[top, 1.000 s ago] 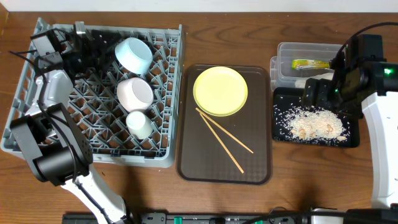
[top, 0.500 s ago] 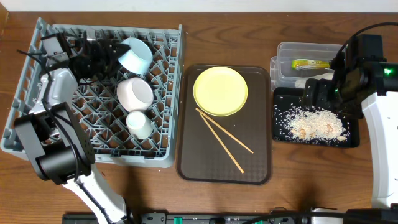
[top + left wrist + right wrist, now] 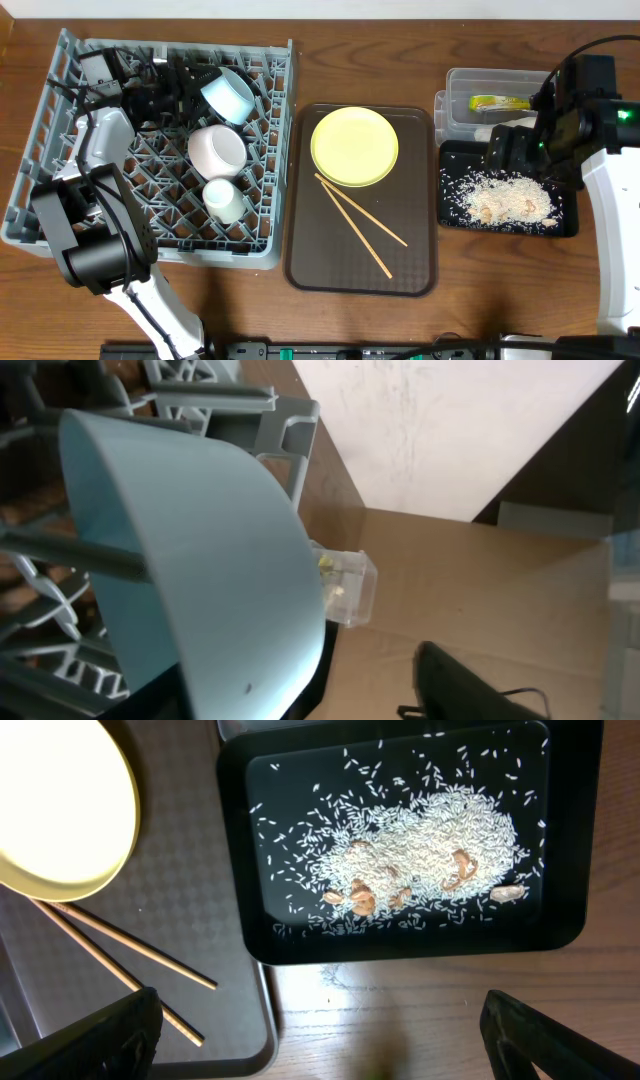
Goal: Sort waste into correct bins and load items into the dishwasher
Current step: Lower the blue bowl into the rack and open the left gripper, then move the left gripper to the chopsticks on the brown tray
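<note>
The light blue bowl [image 3: 228, 95] leans on its side among the pegs at the back of the grey dishwasher rack [image 3: 270, 250]. My left gripper [image 3: 195, 85] stands open around its rim. In the left wrist view the bowl [image 3: 200, 560] takes up the left part of the frame, and a gap shows between its wall and the right finger [image 3: 450, 680]. A white bowl [image 3: 216, 150] and a white cup [image 3: 222, 198] sit in the rack. The yellow plate [image 3: 354, 146] and chopsticks [image 3: 360, 225] lie on the brown tray [image 3: 420, 270]. My right gripper [image 3: 320, 1040] hangs open, holding nothing, over the black tray [image 3: 570, 920].
Rice-like crumbs [image 3: 510, 200] are spread in the black tray [image 3: 565, 225]. The clear tub [image 3: 460, 85] behind it holds the green-yellow wrapper [image 3: 498, 102]; a white tissue [image 3: 495, 130] shows partly under the right arm. The right arm's body stands along the table's right edge.
The left gripper has moved right along the back of the rack. The light blue bowl shifted right, still leaning on its side. The right arm has not moved.
</note>
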`<state>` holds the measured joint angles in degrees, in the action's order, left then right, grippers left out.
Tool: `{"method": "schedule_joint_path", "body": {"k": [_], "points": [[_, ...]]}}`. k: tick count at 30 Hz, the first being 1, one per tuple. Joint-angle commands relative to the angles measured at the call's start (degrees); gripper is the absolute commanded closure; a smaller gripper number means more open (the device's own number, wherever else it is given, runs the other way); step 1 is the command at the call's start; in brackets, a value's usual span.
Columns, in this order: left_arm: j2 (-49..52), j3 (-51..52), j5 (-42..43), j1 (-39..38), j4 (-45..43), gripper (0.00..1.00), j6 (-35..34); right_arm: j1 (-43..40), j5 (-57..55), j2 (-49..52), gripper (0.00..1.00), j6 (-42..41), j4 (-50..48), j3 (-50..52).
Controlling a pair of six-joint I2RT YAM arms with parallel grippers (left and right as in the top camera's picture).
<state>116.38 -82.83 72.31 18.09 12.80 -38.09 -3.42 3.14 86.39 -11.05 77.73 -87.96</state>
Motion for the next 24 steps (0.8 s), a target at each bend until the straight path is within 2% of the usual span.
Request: {"method": "schedule_joint_path", "body": {"k": [1,4,10,16,20,24], "points": [[-0.3,0.2,-0.5,-0.2,0.0,0.16,0.7,0.1,-0.3,-0.2,0.01,0.8,-0.1,-0.1],[-0.3,0.2,-5.4,-0.1,0.0,0.11,4.2,0.1,-0.3,-0.2,0.01,0.8,0.1,-0.1],[-0.3,0.2,-14.7,1.2,0.0,0.11,9.5,0.1,-0.3,-0.2,0.01,0.8,0.8,-0.1],[-0.3,0.2,-18.2,4.0,1.4,0.10,12.9,0.1,-0.3,-0.2,0.01,0.8,0.7,-0.1],[-1.8,0.2,-22.2,4.7,5.6,0.09,17.7,0.1,-0.3,-0.2,0.01,0.8,0.7,-0.1],[-9.4,0.2,-31.7,4.6,11.4,0.09,23.6,0.1,-0.3,-0.2,0.01,0.8,0.3,-0.1]]}}
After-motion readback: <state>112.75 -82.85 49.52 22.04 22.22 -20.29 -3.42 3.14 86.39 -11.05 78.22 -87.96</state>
